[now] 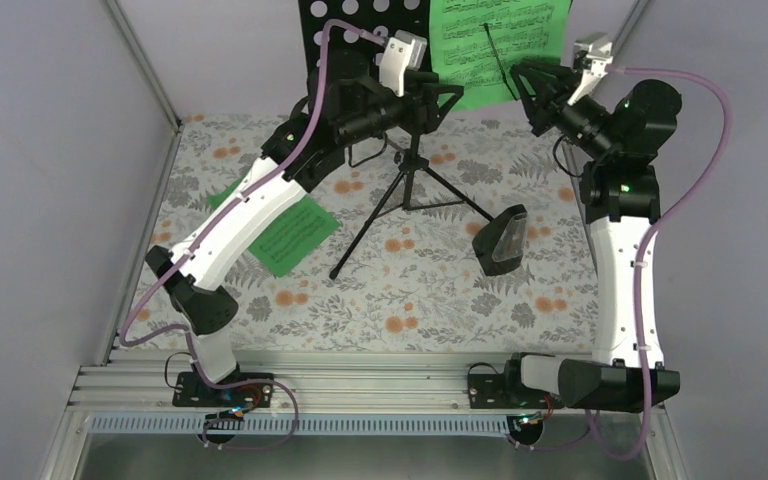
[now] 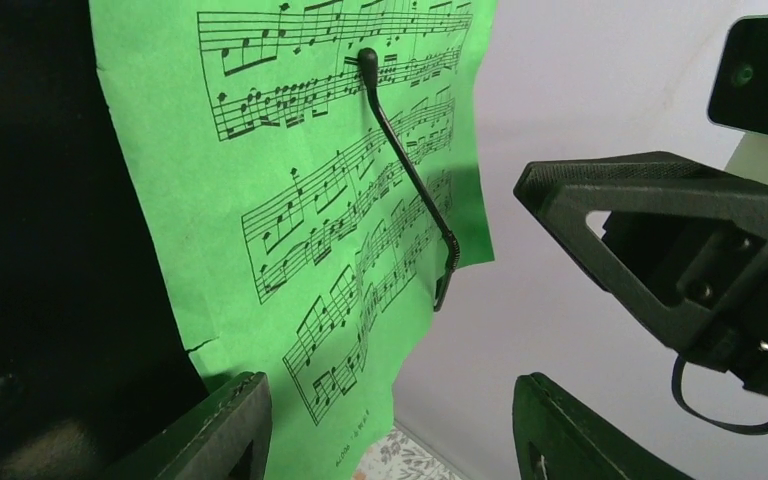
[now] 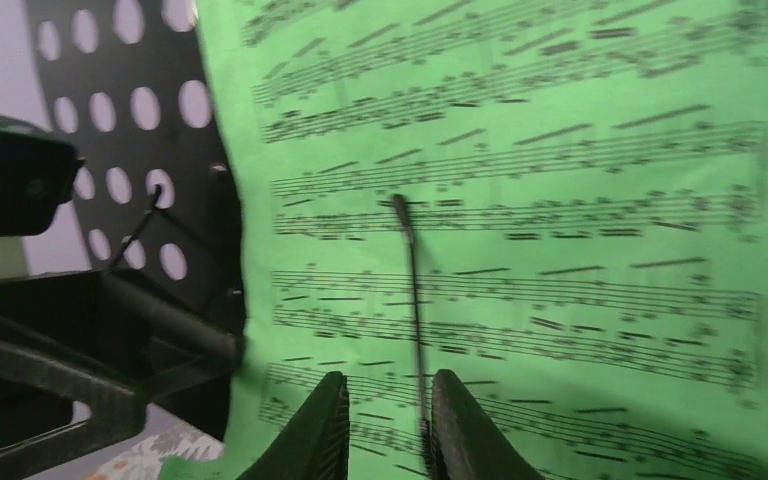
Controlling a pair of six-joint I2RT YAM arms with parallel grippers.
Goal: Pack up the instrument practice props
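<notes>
**Freeing the score from the stand**

The bright green printed music sheet [image 1: 500, 40] covers the right side of the tall black tripod stand's hole-punched desk [image 2: 30, 200], pinned by a thin black wire retainer [image 1: 501, 62]. The step in hand looks like getting it off. The right gripper [image 3: 390, 380] sits at the sheet's lower edge, fingers narrowly parted astride the wire and clamping nothing. The left gripper [image 2: 390, 390] hovers partly open by the sheet's lower left corner. The next move probably calls for swinging the wire aside, then pinching the paper's edge gently. The small dark pyramid-shaped metronome [image 1: 502, 240] stands on the table below.
</notes>
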